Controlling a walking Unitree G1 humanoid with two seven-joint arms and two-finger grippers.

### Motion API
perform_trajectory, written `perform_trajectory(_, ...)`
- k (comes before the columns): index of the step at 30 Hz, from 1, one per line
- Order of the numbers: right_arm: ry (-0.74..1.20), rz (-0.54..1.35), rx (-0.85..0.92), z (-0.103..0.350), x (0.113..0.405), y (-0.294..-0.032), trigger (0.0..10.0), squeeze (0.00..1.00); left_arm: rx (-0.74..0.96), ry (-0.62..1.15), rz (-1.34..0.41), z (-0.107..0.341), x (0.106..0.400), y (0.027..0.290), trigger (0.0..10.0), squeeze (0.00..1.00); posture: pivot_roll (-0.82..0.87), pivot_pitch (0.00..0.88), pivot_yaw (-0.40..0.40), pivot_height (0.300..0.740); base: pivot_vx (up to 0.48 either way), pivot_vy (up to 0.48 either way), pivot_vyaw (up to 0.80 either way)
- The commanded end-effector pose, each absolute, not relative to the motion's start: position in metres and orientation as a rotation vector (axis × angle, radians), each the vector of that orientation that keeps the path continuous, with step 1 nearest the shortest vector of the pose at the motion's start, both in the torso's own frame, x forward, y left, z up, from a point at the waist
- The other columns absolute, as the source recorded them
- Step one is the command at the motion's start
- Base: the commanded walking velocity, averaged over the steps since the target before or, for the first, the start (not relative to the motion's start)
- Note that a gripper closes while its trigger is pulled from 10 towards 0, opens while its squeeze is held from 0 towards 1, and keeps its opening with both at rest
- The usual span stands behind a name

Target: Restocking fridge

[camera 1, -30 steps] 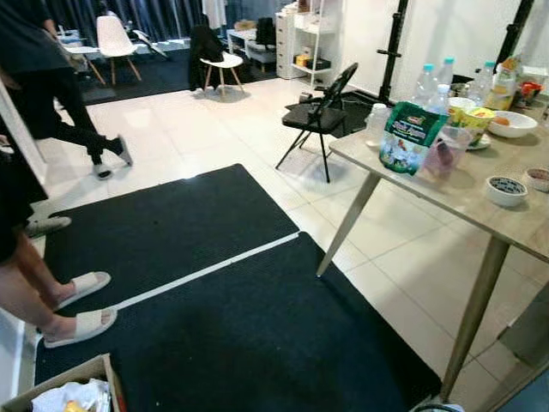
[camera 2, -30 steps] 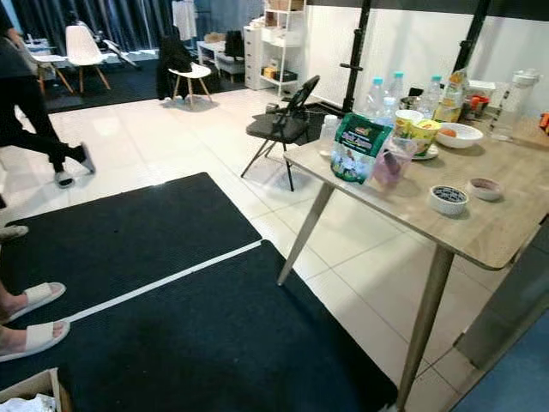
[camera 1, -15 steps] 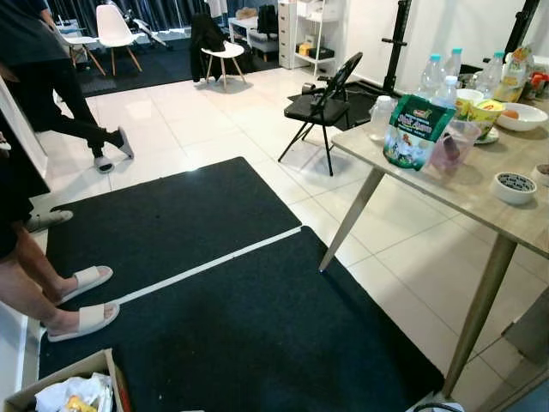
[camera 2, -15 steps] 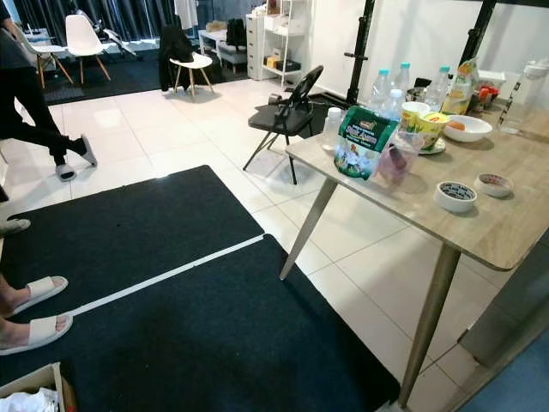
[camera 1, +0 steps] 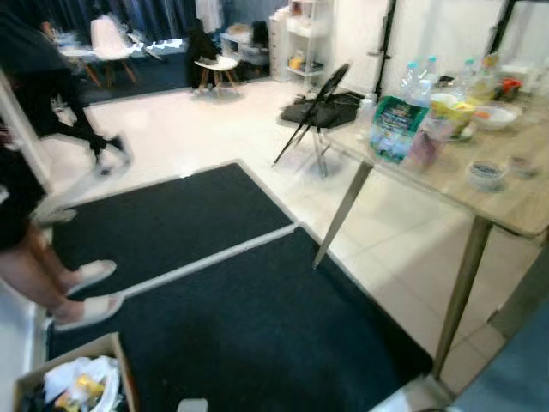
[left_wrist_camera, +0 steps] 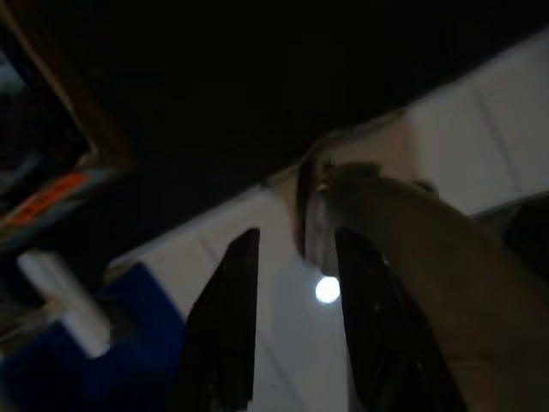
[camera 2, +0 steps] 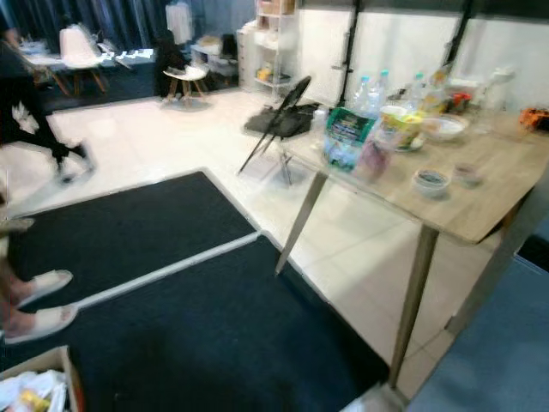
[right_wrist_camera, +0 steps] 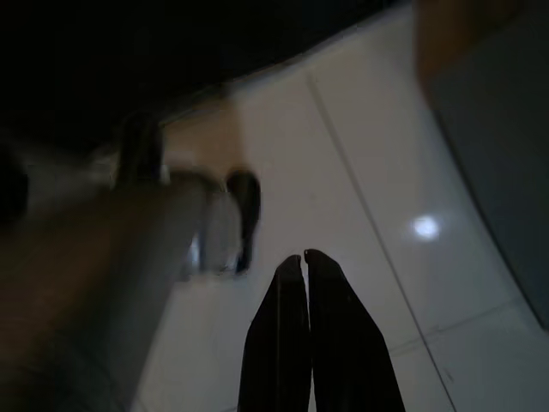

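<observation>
A wooden table (camera 1: pixel 515 202) stands at the right with groceries on it: a green bag (camera 1: pixel 395 129), water bottles (camera 1: pixel 413 79), cups and small bowls (camera 1: pixel 485 172). At the bottom left an open cardboard box (camera 1: pixel 117 359) holds several packaged items. Both arms hang low over the white tiles. In the left wrist view my left gripper (left_wrist_camera: pixel 296 343) is open with nothing between its fingers. In the right wrist view my right gripper (right_wrist_camera: pixel 305 335) is shut and empty. The eye views are blurred.
Two black mats (camera 1: pixel 214 283) cover the floor ahead. A person's sandalled feet (camera 1: pixel 86 307) stand at the left, and another person (camera 1: pixel 51 94) stands at the back left with legs crossed. A black folding chair (camera 1: pixel 316 107) stands by the table's far corner. A grey-blue panel (camera 2: pixel 502 343) is at the bottom right.
The whole picture has shifted and blurred, so the camera is moving. The person at the back left has stayed in place. Nothing on the table has moved.
</observation>
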State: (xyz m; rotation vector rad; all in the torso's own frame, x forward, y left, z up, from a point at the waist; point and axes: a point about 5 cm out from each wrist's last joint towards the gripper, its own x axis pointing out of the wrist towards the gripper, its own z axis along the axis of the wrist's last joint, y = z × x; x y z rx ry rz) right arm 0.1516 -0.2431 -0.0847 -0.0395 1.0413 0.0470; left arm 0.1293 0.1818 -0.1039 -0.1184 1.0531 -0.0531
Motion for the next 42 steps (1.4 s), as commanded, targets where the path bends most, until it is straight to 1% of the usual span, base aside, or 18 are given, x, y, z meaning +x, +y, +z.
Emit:
perform_trajectory(1, 1.065, 0.054, -0.038, -0.0876, 0.1443, -0.2426, 10.0, 0.0, -0.122, 1.109, -0.066, -0.1089, 0.1165, 0.1772, 10.0, 0.0, -0.08, 0.04, -0.009, 0.74, -0.322, 0.0, 0.0)
perform_trajectory(6, 1.04, 0.074, -0.036, -0.086, 0.1469, -0.2424, 10.0, 0.0, -0.121, 1.108, -0.067, -0.1089, 0.1168, 0.1765, 10.0, 0.0, -0.08, 0.04, -0.01, 0.74, -0.319, 0.0, 0.0)
perform_trajectory(10, 1.035, 0.093, -0.027, -0.0852, 0.1481, -0.242, 10.0, 0.0, -0.123, 1.108, -0.065, -0.109, 0.1166, 0.1763, 10.0, 0.0, -0.08, 0.04, -0.01, 0.74, -0.313, 0.0, 0.79)
perform_trajectory(22, 1.039, 0.116, -0.026, -0.0859, 0.1477, -0.2393, 10.0, 0.0, -0.129, 1.103, -0.053, -0.1087, 0.1173, 0.1774, 10.0, 0.0, -0.08, 0.039, -0.01, 0.74, 0.0, 0.0, 0.78)
perform_trajectory(27, 1.042, 0.088, -0.037, -0.0862, 0.1475, -0.2403, 10.0, 0.0, -0.131, 1.103, -0.052, -0.1085, 0.1177, 0.1776, 10.0, 0.0, -0.08, 0.039, -0.009, 0.74, 0.0, 0.0, 0.0)
perform_trajectory(42, 1.045, 0.102, -0.04, -0.0867, 0.1467, -0.2391, 10.0, 0.0, -0.121, 1.096, -0.069, -0.1079, 0.1191, 0.178, 10.0, 0.0, -0.08, 0.04, -0.006, 0.74, 0.0, 0.0, 0.0)
